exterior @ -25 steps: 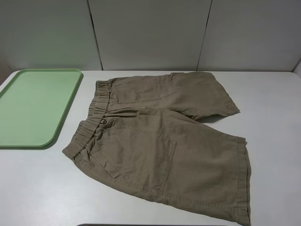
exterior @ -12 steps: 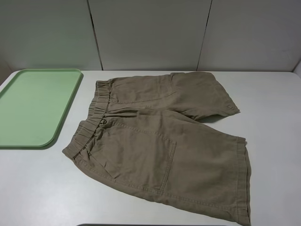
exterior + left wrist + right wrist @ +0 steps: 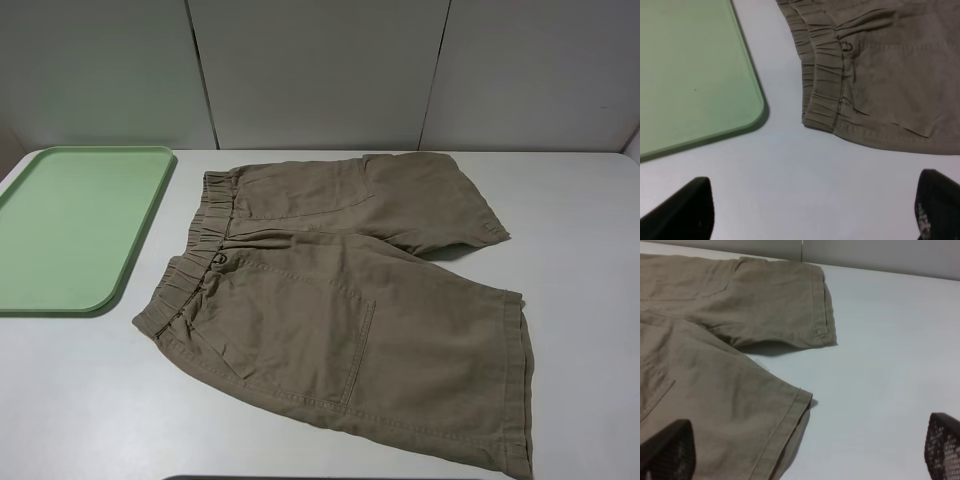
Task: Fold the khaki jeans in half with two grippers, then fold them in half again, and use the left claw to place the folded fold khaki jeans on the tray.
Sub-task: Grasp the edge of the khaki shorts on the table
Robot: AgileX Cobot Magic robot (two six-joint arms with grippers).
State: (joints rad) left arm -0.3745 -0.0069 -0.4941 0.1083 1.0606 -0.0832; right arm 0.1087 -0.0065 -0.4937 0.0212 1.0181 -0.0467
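Note:
The khaki jeans (image 3: 350,300) lie spread flat on the white table, elastic waistband toward the tray, both legs pointing right. The mint-green tray (image 3: 70,225) sits empty at the far left. Neither arm shows in the exterior high view. In the left wrist view, my left gripper (image 3: 810,212) hangs open above bare table, short of the waistband corner (image 3: 822,112) and the tray's rounded corner (image 3: 752,107). In the right wrist view, my right gripper (image 3: 805,452) stands open over the near leg's hem (image 3: 790,420), with the far leg's hem (image 3: 822,315) beyond it. Nothing is held.
The white table (image 3: 580,260) has bare surface to the right of the legs and in front of the tray. Grey wall panels (image 3: 320,70) stand right behind the table's far edge.

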